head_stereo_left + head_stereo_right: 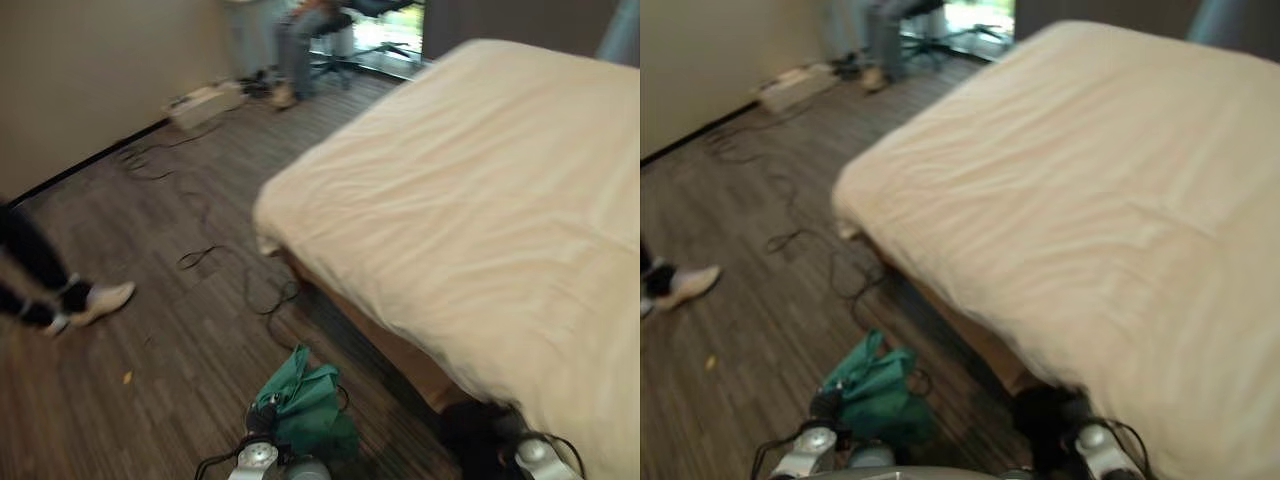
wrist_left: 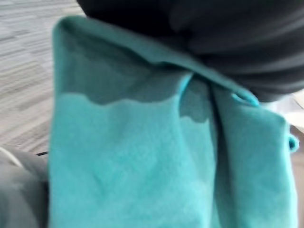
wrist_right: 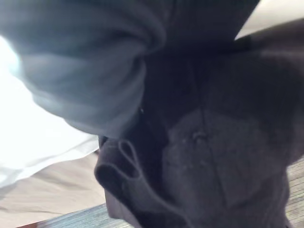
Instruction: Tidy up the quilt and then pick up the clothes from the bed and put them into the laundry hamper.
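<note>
Nearest, at 6 to 7 o'clock in the left eye view, the left robot hand [image 1: 262, 432] carries a green garment [image 1: 308, 403] bunched low over the floor [image 1: 170, 350]; its wrist view has the green cloth draped just below the dark cover, so it looks clamped in that hand, though the fingers are hidden and the grip itself can't be confirmed. At 5 o'clock the right robot hand [image 1: 505, 440] sits at the near bed corner with a dark garment [image 3: 213, 156] bundled against it; it's clenched on the garment. Both garments hang roughly straight down from the hands, long axis vertical. Beyond them, 12 to 3 o'clock, the bed [image 1: 330, 290] under a cream quilt [image 1: 480, 190] that lies spread flat with light wrinkles and no clothes on its visible part. On the floor at 9 o'clock, a person's shoe [image 1: 98, 300]; at 11 to 12 o'clock, far back, a seated person [image 1: 300, 40] on a chair. Judgement: quilt step looks done, clothes are off the bed and in hand; hamper location can't be told, so which arm is nearer to it can't be told either.
</note>
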Tool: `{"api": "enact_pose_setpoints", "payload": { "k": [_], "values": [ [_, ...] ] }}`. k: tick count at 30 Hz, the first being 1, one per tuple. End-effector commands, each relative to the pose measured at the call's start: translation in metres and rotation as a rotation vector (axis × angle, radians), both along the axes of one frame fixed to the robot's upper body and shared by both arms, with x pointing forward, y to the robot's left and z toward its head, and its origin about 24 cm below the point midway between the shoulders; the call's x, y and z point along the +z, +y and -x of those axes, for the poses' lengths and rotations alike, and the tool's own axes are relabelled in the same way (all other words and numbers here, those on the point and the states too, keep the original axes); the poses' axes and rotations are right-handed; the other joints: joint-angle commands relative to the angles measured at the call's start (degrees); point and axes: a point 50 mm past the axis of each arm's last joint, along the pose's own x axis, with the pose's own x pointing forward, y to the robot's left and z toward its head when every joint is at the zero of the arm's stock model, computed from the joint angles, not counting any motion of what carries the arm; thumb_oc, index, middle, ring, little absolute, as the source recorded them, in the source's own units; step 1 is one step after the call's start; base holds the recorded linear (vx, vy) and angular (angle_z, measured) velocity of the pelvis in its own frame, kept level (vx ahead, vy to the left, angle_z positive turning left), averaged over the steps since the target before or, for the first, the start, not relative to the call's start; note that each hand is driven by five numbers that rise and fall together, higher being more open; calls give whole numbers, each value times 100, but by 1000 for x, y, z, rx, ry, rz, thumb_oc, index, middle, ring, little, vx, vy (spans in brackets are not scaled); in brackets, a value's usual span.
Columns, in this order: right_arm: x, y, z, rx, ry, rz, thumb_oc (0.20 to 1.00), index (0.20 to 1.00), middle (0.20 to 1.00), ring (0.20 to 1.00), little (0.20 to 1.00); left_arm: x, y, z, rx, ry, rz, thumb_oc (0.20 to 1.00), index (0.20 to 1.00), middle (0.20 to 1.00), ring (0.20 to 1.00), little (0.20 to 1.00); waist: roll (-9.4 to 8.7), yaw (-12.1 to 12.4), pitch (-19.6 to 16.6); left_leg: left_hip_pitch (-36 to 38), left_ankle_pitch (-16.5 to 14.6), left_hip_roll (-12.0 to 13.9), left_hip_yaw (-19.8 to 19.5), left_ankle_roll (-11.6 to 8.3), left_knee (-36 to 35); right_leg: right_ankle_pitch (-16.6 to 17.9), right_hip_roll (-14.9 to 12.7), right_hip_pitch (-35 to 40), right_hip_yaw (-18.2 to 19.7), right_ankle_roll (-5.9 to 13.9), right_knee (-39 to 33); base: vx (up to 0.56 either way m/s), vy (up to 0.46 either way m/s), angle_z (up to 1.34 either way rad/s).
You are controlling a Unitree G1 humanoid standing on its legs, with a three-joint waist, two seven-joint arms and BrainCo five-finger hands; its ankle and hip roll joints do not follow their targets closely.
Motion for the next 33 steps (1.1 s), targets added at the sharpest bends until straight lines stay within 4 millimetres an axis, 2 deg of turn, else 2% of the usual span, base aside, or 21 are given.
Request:
{"api": "enact_pose_setpoints", "payload": {
  "k": [1, 2, 3, 4, 5, 6, 8, 9, 12, 13, 14, 20, 24, 26, 27, 28, 29, 30, 31, 32, 33],
  "values": [
    [-4, 28, -16, -58, -70, -75, 200, 200, 200, 200, 200, 18, 40, -27, -26, -65, -125, 200, 200, 200, 200, 200, -463, 145, 133, -244, -481, -284, -744, 100, -301, -194, -924, -1311, 491, 618, 1821, -24, 330, 188],
    [-5, 29, -15, -91, -82, -83, 200, 200, 200, 200, 200, 19, 43, -30, -30, -62, -144, 200, 200, 200, 200, 200, -516, 45, 231, -301, -532, -453, -935, 221, -331, -136, -976, -1565, 931, 702, 2111, -30, 231, 160],
    [-4, 31, -17, -110, -96, -97, 200, 200, 200, 200, 200, 20, 43, -31, -30, -64, -149, 200, 200, 200, 200, 200, -500, -44, 288, -296, -512, -494, -1078, 235, -380, -244, -724, -1775, 1454, 644, 2127, -93, 202, 167],
    [-3, 33, -20, -144, -123, -117, 200, 200, 200, 200, 200, 23, 39, -39, -45, -88, -151, 200, 200, 200, 200, 200, -434, -130, 358, -344, -349, -543, -1292, 261, -488, -547, -102, -2137, 2290, 469, 1968, -59, 159, 116],
    [-4, 32, -18, -176, -125, -123, 200, 200, 200, 200, 200, 24, 36, -43, -57, -103, -143, 200, 200, 200, 200, 200, -383, -220, 407, -336, -294, -662, -1592, 272, -600, -884, 414, -2261, 2944, 488, 1724, -45, 131, 123],
    [-5, 30, -14, -195, -122, -117, 200, 200, 200, 200, 200, 24, 33, -45, -66, -109, -131, 200, 200, 200, 200, 200, -351, -296, 446, -327, -264, -813, -1880, 300, -723, -1017, 829, -2302, 3522, 467, 1452, 46, 86, 96],
    [-6, 29, -12, -220, -126, -120, 200, 200, 200, 200, 200, 25, 31, -49, -89, -112, -128, 200, 200, 200, 200, 200, -360, -404, 494, -256, -274, -1000, -2189, 343, -868, -942, 1197, -2289, 4225, 370, 973, 53, 25, 206],
    [-7, 28, -9, -222, -110, -117, 200, 200, 200, 200, 200, 23, 33, -47, -127, -84, -150, 200, 200, 200, 200, 200, -439, -480, 524, -366, -409, -1178, -2438, 388, -583, -838, 1273, -2132, 4669, 394, 501, 31, 3, 229],
    [-7, 32, -11, -201, -114, -134, 200, 200, 200, 200, 200, 22, 29, -46, -132, -83, -141, 200, 200, 200, 200, 200, -475, -410, 458, -349, -484, -1258, -2433, 437, -533, -742, 1122, -1948, 4551, 371, 278, 41, -9, 98],
    [-9, 32, -8, -181, -95, -141, 200, 200, 200, 200, 200, 18, 29, -37, -127, -65, -127, 200, 200, 200, 200, 200, -452, -375, 300, -274, -493, -1263, -2391, 453, -554, -665, 1111, -1806, 4508, 362, 86, 84, -37, 38],
    [-26, 20, 32, -85, 178, -36, 200, 200, 200, 200, 200, 5, 17, -38, -551, 125, -355, 200, 200, 200, 200, 200, -450, -97, -20, 280, -485, -1344, -2302, 453, -1046, -802, 1363, -1471, 4277, 391, -29, 113, -60, 6],
    [-29, 20, 44, -107, 218, -52, 200, 200, 200, 200, 200, -7, 19, -10, -509, 229, -297, 200, 200, 200, 200, 200, -374, -161, -45, 279, -432, -1298, -2404, 375, -1046, -838, 1397, -1388, 4183, 290, -96, 110, -91, 1],
    [-30, 20, 47, -102, 236, -54, 200, 200, 200, 200, 200, -6, 21, -10, -483, 231, -285, 200, 200, 200, 200, 200, -358, -165, -28, 277, -411, -1279, -2460, 330, -1046, -842, 1385, -1350, 4094, 261, -148, 107, -97, 2],
    [-29, 19, 43, -96, 232, -58, 200, 200, 200, 200, 200, -7, 22, -9, -467, 235, -270, 200, 200, 200, 200, 200, -314, -152, -14, 345, -406, -1214, -2457, 242, -1046, -847, 1387, -1285, 4029, 212, -280, 185, -160, 3],
    [-26, 17, 36, -94, 209, -55, 200, 200, 200, 200, 200, -6, 21, -10, -459, 227, -267, 200, 200, 200, 200, 200, -332, -130, 128, 157, -487, -1178, -2387, 175, -458, -876, 1368, -1224, 4071, 143, -318, 74, -136, -4],
    [-25, 14, 33, -94, 197, -50, 200, 200, 200, 200, 200, -5, 22, -14, -453, 214, -269, 200, 200, 200, 200, 200, -337, -112, 226, -42, -391, -1141, -2343, 66, 143, -894, 1375, -1181, 4077, 81, -319, 71, -136, -12],
    [-25, 14, 33, -94, 197, -50, 200, 200, 200, 200, 200, -5, 22, -14, -453, 214, -269, 200, 200, 200, 200, 200, -331, -115, 228, -68, -416, -1133, -2348, 62, 190, -893, 1382, -1185, 4073, 78, -317, 47, -153, -22],
    [-21, 9, 27, -95, 174, -34, 200, 200, 200, 200, 200, -1, 20, -25, -449, 179, -282, 200, 200, 200, 200, 200, -406, -59, 489, -799, 137, -941, -2207, -68, 1546, -960, 1302, -1034, 3984, -69, -305, 13, -97, -18],
    [-21, 9, 27, -95, 173, -34, 200, 200, 200, 200, 200, 0, 20, -25, -449, 179, -282, 200, 200, 200, 200, 200, -381, -80, 478, -871, 96, -915, -2242, -75, 1640, -961, 1330, -1055, 3961, -76, -297, 280, -221, 10],
    [-19, 6, 21, -118, 154, -45, 200, 200, 200, 200, 200, 2, 19, -31, -431, 156, -286, 200, 200, 200, 200, 200, -527, 17, 650, -1637, 67, -877, -1851, 89, 2356, -1106, 1299, -802, 3931, -163, -356, 261, -122, 25],
    [-19, 6, 21, -118, 155, -46, 200, 200, 200, 200, 200, 2, 19, -31, -431, 156, -287, 200, 200, 200, 200, 200, -522, 21, 651, -1647, 40, -870, -1849, 94, 2389, -1113, 1302, -796, 3934, -158, -361, 410, -111, 21]
  ]
}}
